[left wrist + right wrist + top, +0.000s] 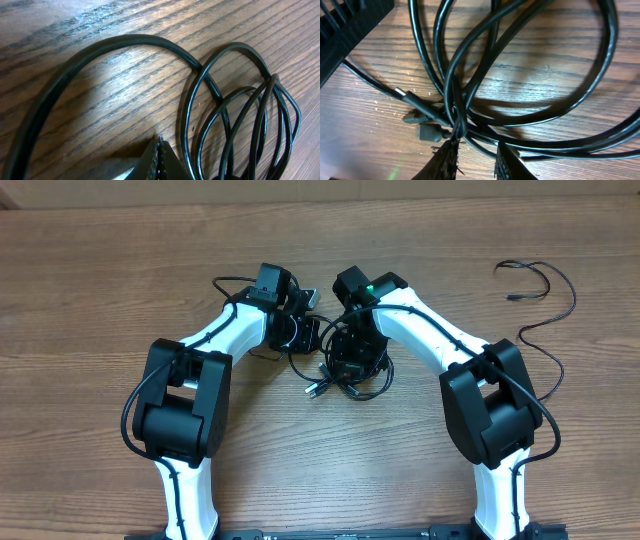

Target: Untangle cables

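Separation of the cable tangle (335,388) is in hand. The left gripper (158,152) is closed, apparently empty; the right gripper (476,159) stands slightly open over it. Next move, as judged: pinch one strand (457,100) and draw it outward

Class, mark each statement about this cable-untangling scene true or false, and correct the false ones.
1. The left gripper and right gripper are both at the tangle of black cables in the middle of the table. True.
2. The left gripper's fingers stand wide apart. False: they are shut together.
3. A lone cable lies on the right arm's side, apart from the tangle. True.
4. The table is plain white. False: it is brown wood grain.
5. Small plug ends lie on the table close to the right gripper. True.
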{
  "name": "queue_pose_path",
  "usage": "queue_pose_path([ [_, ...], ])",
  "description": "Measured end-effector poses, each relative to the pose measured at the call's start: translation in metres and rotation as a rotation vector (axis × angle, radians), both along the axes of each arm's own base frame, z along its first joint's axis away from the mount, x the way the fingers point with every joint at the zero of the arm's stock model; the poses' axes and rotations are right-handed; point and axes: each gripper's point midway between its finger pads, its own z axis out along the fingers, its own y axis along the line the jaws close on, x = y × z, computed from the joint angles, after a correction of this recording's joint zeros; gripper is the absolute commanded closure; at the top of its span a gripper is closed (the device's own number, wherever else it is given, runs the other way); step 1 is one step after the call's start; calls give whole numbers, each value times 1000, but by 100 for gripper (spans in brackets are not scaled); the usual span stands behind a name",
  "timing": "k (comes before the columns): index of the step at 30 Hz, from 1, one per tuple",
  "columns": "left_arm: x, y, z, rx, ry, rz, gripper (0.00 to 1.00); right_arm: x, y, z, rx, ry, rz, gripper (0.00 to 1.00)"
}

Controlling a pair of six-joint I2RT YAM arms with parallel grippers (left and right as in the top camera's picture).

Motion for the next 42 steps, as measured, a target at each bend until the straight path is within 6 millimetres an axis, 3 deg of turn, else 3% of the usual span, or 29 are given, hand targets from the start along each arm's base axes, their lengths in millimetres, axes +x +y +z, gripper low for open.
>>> queue_pose_path([
  [32,0,0,0,0,0,0,96,0,-16,-3,-78,-4,-1,74],
  [42,0,0,0,0,0,0,96,5,-3,-4,-54,-48,14,74],
])
